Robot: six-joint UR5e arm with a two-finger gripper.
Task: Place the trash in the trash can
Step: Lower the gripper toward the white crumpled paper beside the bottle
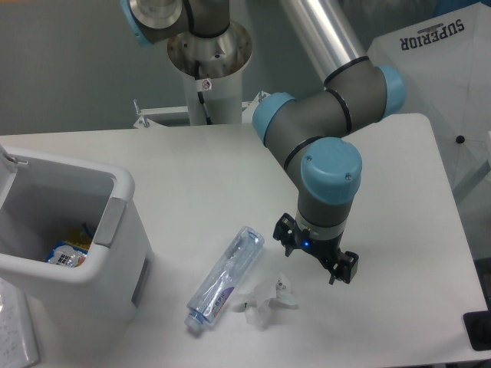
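We see one robot arm (326, 123) w/ grey links and light-blue joint caps reaching down over a white table (399, 192). Its gripper (316, 255) hangs well above the tabletop, right of centre, black, seen from behind and above; the fingers are mostly hidden under the wrist, so we can't tell how far apart they are, and nothing is visibly in its grasp.

The clear plastic bottle (225, 280) w/ a blue-purple label lies on its side on the table, just left of the gripper, cap end pointing toward the lower left. The small wad of clear plastic (265, 300) sits beside the bottle, below and slightly left of the gripper, apart from it.

The white trash can (115, 261) stands at the left edge, upright, w/ a grey tab on its near right rim. Inside we see some colourful wrappers (67, 249), details too small to read.
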